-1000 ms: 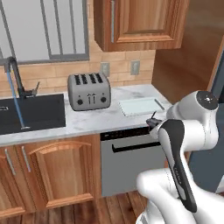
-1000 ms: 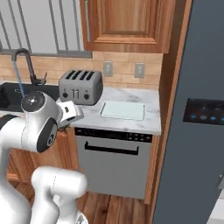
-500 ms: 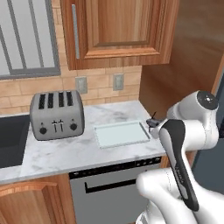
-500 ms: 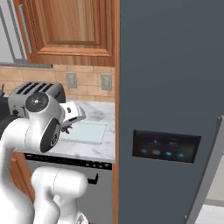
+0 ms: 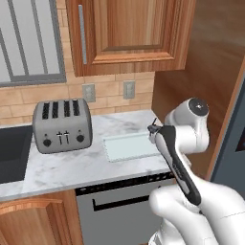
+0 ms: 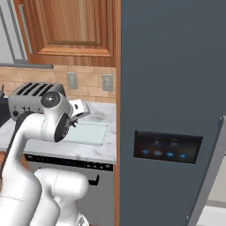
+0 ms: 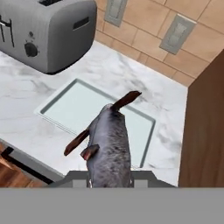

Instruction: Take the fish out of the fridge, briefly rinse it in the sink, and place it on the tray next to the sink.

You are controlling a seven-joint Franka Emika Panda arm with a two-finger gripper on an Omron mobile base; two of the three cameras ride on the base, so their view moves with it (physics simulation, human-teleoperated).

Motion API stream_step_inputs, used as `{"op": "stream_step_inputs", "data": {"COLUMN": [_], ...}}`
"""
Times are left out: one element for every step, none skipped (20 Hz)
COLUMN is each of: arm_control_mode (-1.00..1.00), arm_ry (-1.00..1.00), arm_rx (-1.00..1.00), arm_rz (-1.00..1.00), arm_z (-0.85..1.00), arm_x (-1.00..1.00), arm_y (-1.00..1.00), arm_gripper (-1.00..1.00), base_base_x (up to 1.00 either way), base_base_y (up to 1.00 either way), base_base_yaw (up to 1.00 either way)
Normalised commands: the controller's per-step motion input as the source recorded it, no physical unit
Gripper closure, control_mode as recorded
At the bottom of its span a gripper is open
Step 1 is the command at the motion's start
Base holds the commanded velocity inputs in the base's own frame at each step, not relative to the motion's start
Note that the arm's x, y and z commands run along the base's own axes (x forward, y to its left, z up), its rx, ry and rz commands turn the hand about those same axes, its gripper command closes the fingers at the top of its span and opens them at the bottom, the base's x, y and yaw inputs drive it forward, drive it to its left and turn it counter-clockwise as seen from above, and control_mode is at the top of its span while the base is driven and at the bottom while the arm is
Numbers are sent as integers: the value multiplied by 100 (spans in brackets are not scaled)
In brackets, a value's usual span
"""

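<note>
A dark grey fish (image 7: 109, 144) with brownish fins and tail sticks out from between my fingers, hiding the tips; my gripper (image 5: 154, 130) is shut on it. It hangs over the near right part of the pale mint tray (image 7: 65, 105), which lies on the marble counter right of the toaster. The tray (image 5: 127, 146) is bare. The sink (image 5: 10, 153) shows as a black basin at the far left edge. The slate-grey fridge (image 6: 176, 84) stands open on the right, with its panel of blue lights (image 6: 167, 148) and grey handle (image 6: 207, 170).
A silver four-slot toaster (image 5: 61, 125) stands left of the tray. A wooden side panel (image 7: 205, 127) walls off the counter's right end. Above hangs a wooden cabinet (image 5: 129, 33); below the counter is a grey dishwasher front (image 5: 119, 206).
The whole picture has shifted: the base has driven right, so the sink slid off to the left and the fridge came in close. The gripper stays shut on the fish.
</note>
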Motion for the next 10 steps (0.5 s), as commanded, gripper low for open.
{"op": "stream_step_inputs", "data": {"arm_control_mode": [-100,-100,-100,-100,-100,-100,-100,-100,-100,-100], "arm_ry": [11,13,14,15,17,7,10,11,11,9], "arm_rx": [0,0,0,0,7,1,1,0,0,0], "arm_rz": [0,0,0,0,0,1,1,3,3,2], "arm_z": [-41,-36,-21,-9,-9,-14,-21,-46,-66,-90], "arm_x": [100,100,75,52,48,29,33,37,39,35], "arm_y": [64,53,44,38,31,23,28,19,19,13], "arm_gripper": [100,100,100,100,100,100,100,100,100,100], "base_base_x": [0,0,0,0,0,0,0,0,0,0], "base_base_y": [0,0,0,0,0,0,0,0,0,0], "base_base_yaw": [0,0,0,0,0,0,0,0,0,0]}}
